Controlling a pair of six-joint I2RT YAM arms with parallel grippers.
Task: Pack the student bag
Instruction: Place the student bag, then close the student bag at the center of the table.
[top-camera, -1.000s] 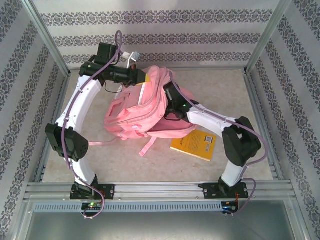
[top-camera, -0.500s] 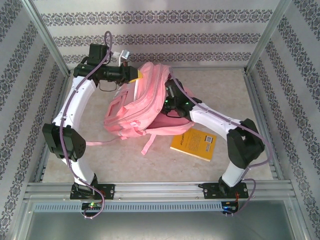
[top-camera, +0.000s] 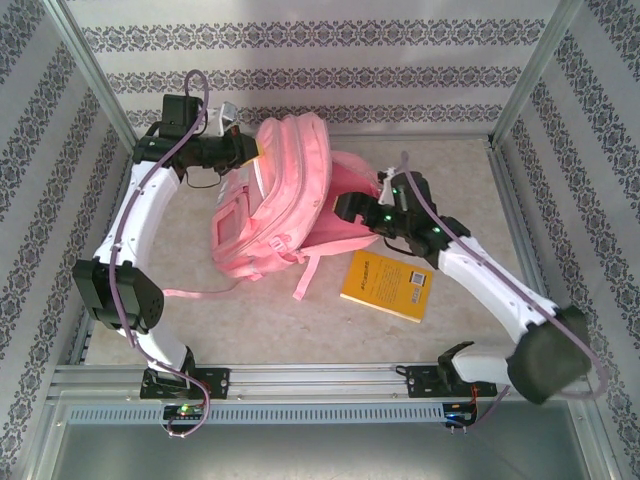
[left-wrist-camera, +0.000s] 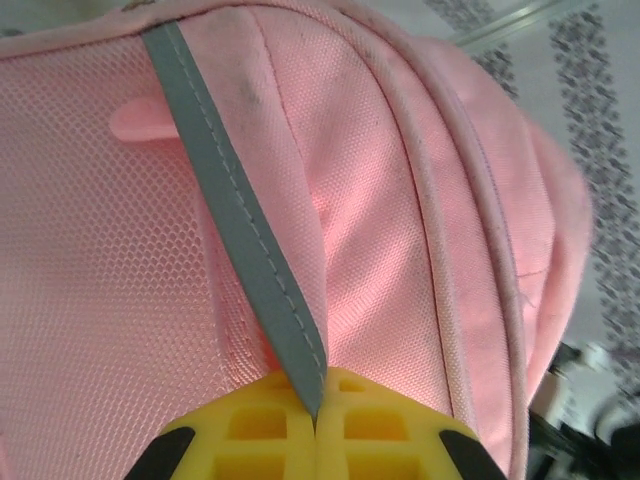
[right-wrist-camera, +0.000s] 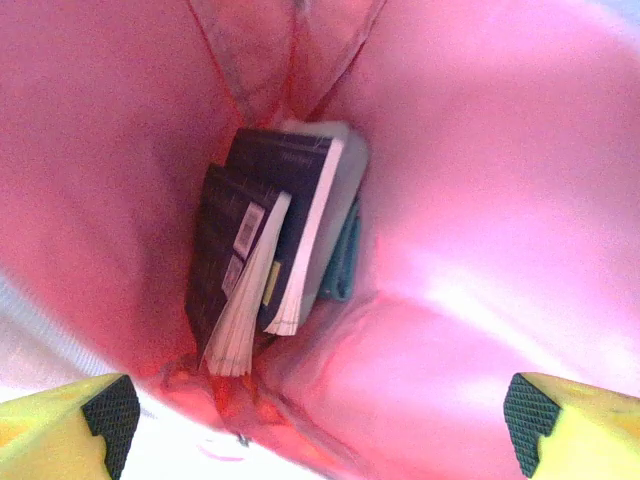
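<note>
The student bag (top-camera: 285, 190) stands at the back of the desk (top-camera: 470, 200), left of the middle. Its mouth opens to the right, straight at my right fingers (right-wrist-camera: 570, 420), which are spread wide and hold nothing, with dark books (right-wrist-camera: 270, 250) deep inside. My left fingers (left-wrist-camera: 250, 430) are pressed together on the grey strip (left-wrist-camera: 240, 220) at the bag's top and hold it up. I think the yellow book (top-camera: 385, 285) goes in next: it lies flat just in front of the bag, on the near side of my right fingers, far closer to my right arm than my left.
</note>
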